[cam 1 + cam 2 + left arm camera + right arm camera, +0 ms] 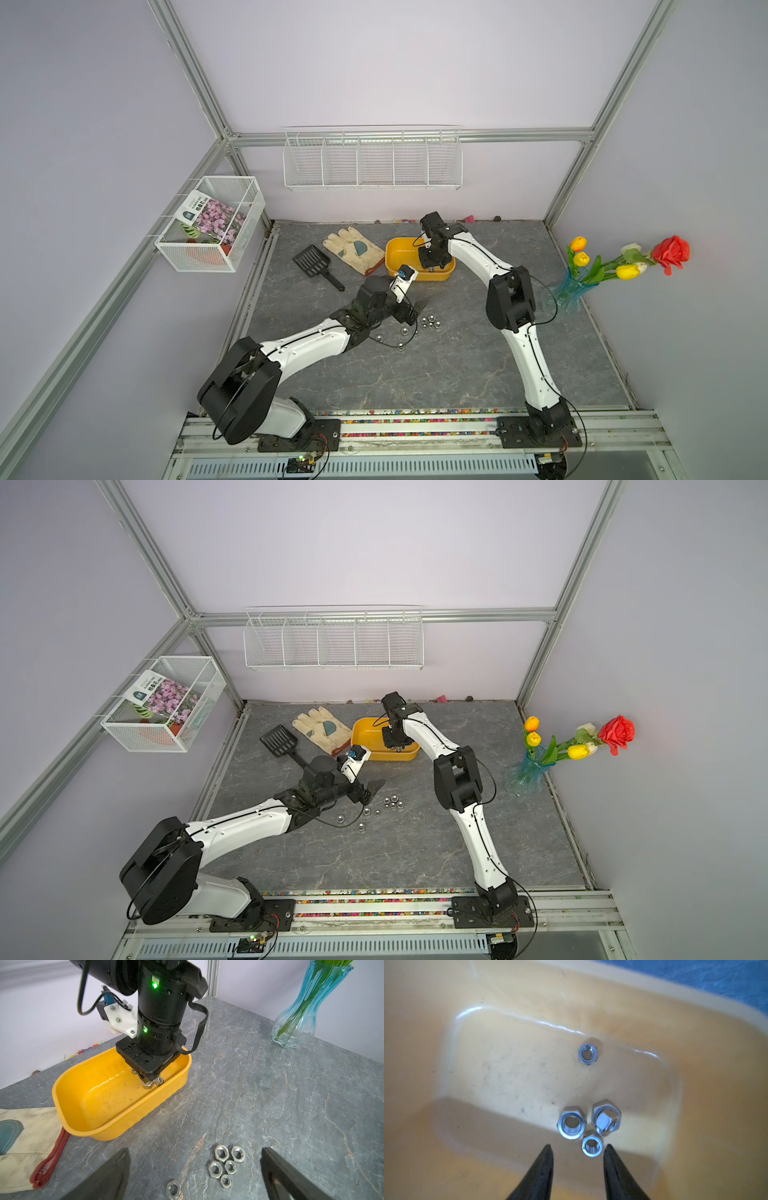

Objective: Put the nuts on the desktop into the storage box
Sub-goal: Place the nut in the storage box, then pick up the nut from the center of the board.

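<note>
Mid-frame: holds right gripper (pixel 578 1145), parted and empty, inside box (pixel 391 254); holds left gripper (pixel 195 1149) wide by nuts (pixel 428 322); glove (pixel 353 249), scoop (pixel 311 259) left of box.

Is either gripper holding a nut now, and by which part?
Nothing held. Right gripper stands open over loose nuts in the box; left gripper open near the desktop nuts.
</note>
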Robot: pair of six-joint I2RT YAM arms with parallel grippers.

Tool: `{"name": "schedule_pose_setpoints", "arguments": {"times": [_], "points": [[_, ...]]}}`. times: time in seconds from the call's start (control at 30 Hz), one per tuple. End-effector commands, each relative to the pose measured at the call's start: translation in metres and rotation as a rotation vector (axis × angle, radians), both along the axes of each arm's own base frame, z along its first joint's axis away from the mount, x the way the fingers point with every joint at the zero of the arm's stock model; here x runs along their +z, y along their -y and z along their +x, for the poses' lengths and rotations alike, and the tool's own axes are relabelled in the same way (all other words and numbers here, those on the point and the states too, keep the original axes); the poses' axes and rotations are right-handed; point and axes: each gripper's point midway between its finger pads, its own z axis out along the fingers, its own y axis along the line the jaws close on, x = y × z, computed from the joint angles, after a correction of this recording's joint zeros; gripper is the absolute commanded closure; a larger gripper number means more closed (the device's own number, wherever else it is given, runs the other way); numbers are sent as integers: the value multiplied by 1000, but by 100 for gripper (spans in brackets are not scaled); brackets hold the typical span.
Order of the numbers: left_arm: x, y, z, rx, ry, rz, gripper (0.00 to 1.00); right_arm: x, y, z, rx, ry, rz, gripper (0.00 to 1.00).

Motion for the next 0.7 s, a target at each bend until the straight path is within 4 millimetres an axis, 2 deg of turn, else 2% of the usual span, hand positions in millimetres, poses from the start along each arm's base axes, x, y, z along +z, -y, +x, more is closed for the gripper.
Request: {"name": "schedule_pose_setpoints", "arguments": {"times": [0.0, 0.17, 0.33, 0.5, 0.67], "points": [[10, -5, 1, 11, 21, 6, 0, 74, -6, 1, 31, 132, 56, 57], [11, -14, 4, 70, 5, 0, 0, 102, -9, -17, 62, 174, 39, 57], [10, -28, 6, 147, -29, 13, 0, 118, -15, -44, 109, 189, 41, 57], [7, -41, 3, 200, -46, 23, 0, 119, -18, -73, 142, 186, 49, 57], [-7, -68, 8, 359, -123, 87, 0, 109, -18, -113, 196, 162, 31, 57]]}}
